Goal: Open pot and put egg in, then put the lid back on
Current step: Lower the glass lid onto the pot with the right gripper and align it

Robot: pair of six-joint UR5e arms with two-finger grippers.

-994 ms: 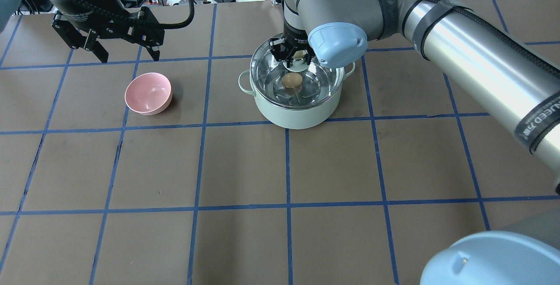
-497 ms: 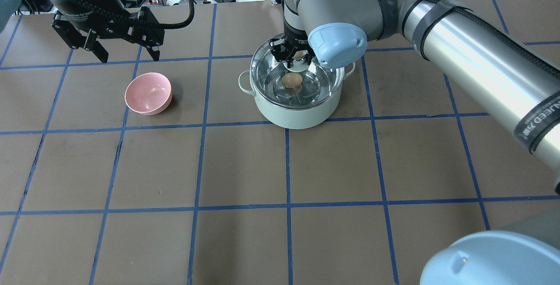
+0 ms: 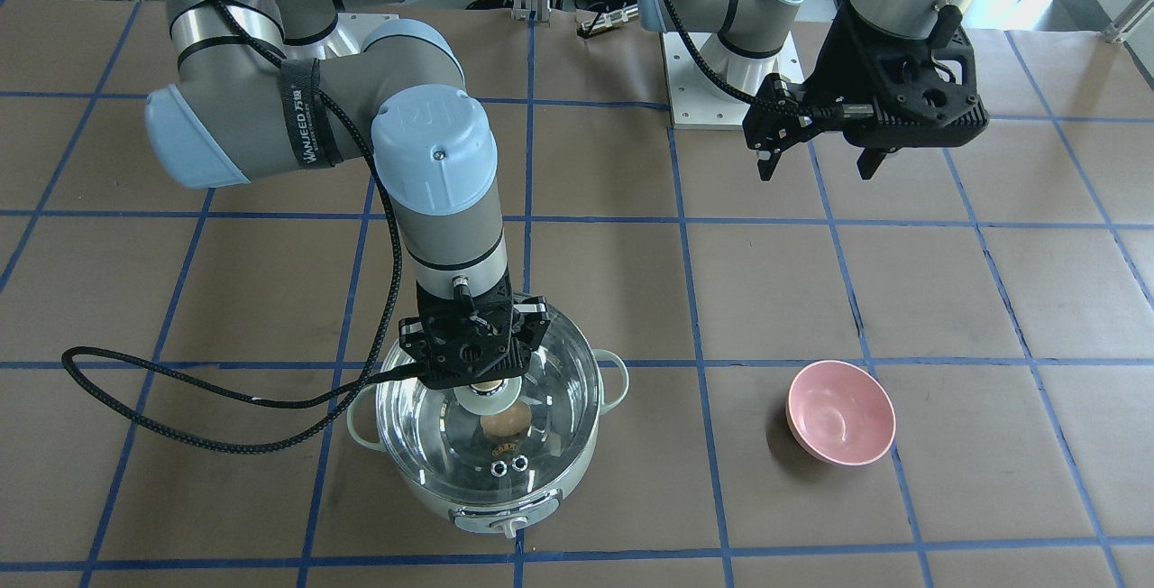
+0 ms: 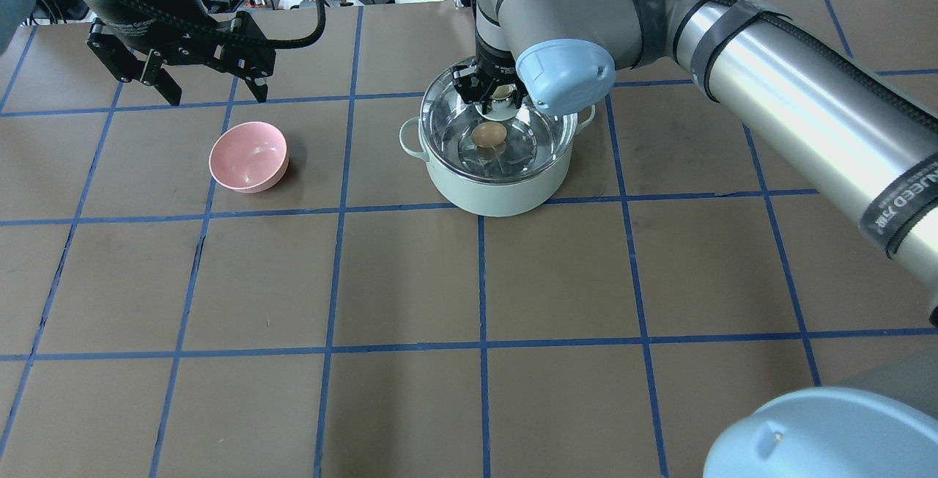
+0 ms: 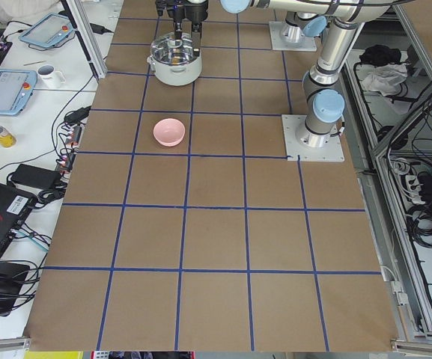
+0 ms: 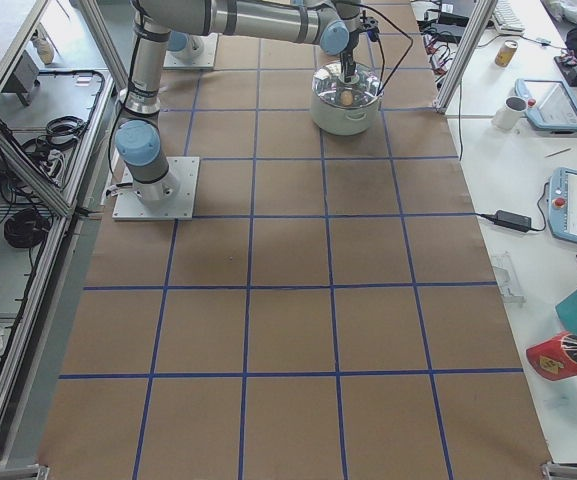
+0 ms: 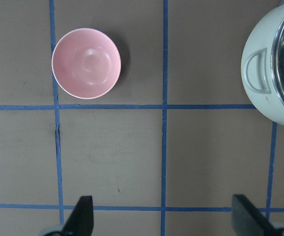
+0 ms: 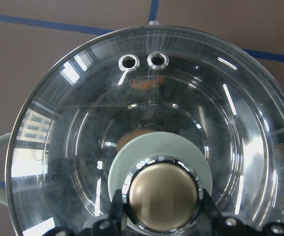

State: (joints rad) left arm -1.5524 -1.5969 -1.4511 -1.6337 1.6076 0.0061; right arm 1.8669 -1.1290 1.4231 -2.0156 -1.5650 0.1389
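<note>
– Gripping anything, the right hand (image 8: 161, 201)?
– Yes. Its two fingers are pressed to either side of the knob (image 8: 162, 189), reaching straight down from above. The lid (image 8: 230, 123) lies directly beneath it and looks seated level on the pot (image 4: 498, 196).
– And the egg (image 4: 489, 134)?
– Inside, under the glass, near the middle of the pot floor, with its long axis across the overhead view.
– So what's left?
– I'd judge only letting go and rising straight up. A sideways pull could drag the lid off the rim.
– The left hand (image 7: 164, 209)?
– Spread open and holding nothing, high over the tabletop (image 4: 366, 280). It is well apart from the pot and nearer the bowl (image 7: 86, 63).
– Counts?
– One pot, one lid, one egg, one bowl, two hands.
</note>
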